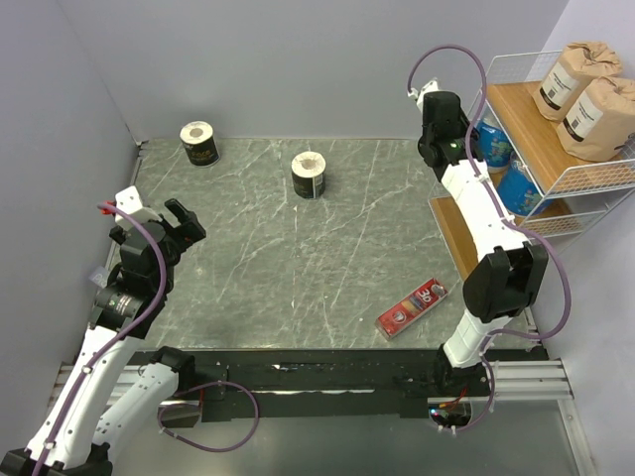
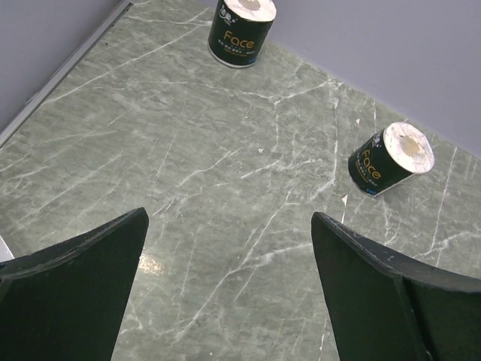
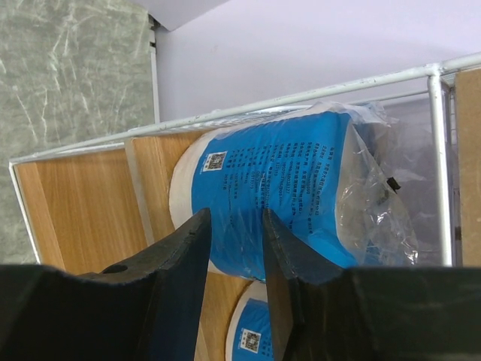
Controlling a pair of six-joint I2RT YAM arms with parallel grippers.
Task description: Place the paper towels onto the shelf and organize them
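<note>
Two black paper towel rolls with white tops stand on the table, one far left, one near the middle. My left gripper is open and empty above the left table. Two brown paper bags stand on the shelf's top tier. My right gripper reaches into the middle tier; its jaws stand close together, in front of a blue roll standing there. A second blue roll stands beside it.
A flat red box lies on the table near the right arm's base. White wire rails frame the shelf tier around my right gripper. Grey walls close the table at the back and left.
</note>
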